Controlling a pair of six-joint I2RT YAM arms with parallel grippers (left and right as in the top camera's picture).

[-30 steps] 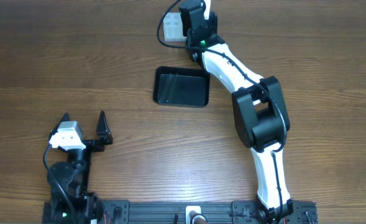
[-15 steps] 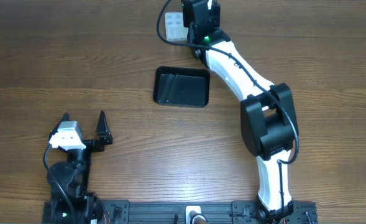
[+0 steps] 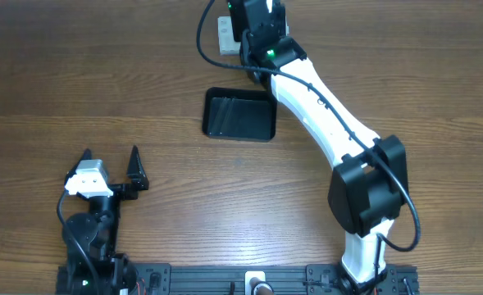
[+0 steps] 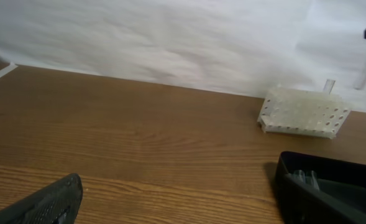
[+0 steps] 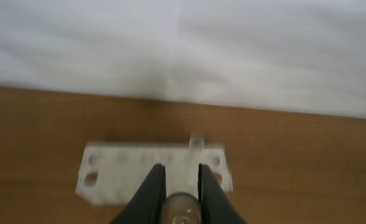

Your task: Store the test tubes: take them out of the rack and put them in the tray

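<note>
Over the last second the right arm has lifted its gripper higher above the rack (image 3: 225, 34). One test tube (image 5: 182, 210) is clamped between the fingers of the right gripper (image 5: 180, 177). It is held over the rack and has not yet reached the tray (image 3: 239, 116). A second tube (image 5: 197, 144) stands upright in a hole near one end of the rack, and the other holes look vacant. Stored tubes (image 4: 304, 179) lie faintly visible in the tray, though their count is hard to tell. The job looks mostly done: this tube to drop off, then one more. The left gripper (image 3: 110, 161) is held spread wide above the table (image 3: 44, 82), well apart from the work.
</note>
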